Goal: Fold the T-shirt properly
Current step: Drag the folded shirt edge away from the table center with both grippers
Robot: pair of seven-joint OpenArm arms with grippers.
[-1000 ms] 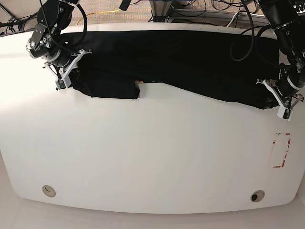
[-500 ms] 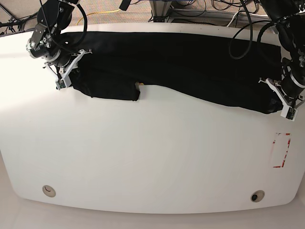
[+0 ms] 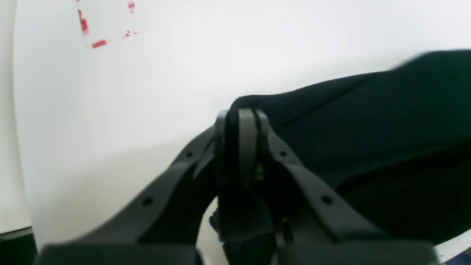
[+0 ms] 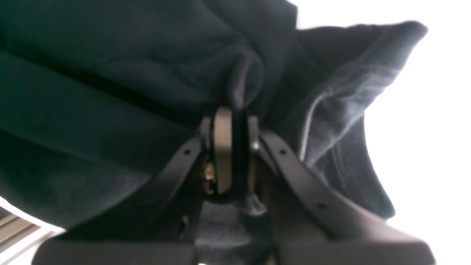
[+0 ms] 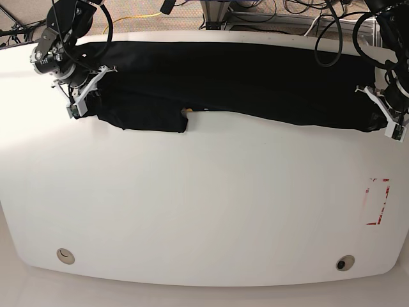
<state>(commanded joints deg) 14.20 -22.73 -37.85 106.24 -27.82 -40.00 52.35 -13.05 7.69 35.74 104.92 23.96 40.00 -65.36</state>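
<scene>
The black T-shirt (image 5: 236,83) lies stretched in a long band across the far half of the white table (image 5: 204,204). A sleeve flap (image 5: 153,118) hangs toward the front at left of centre, with a speck of orange print beside it. My left gripper (image 5: 386,121) is shut on the shirt's right end; in the left wrist view the gripper (image 3: 241,121) pinches a fold of the black cloth (image 3: 368,121). My right gripper (image 5: 80,102) is shut on the left end; in the right wrist view the gripper (image 4: 230,125) clamps bunched cloth (image 4: 147,73) next to a hemmed edge (image 4: 342,110).
Red tape marks (image 5: 377,201) sit on the table at the right. Two round holes (image 5: 64,256) (image 5: 345,263) lie near the front edge. Cables and frame parts (image 5: 255,16) crowd behind the table's far edge.
Both grippers pulled outward and toward the far edge, the left one most. The shirt's lower right edge has drawn straighter and tauter; the left end shifted slightly further left.
</scene>
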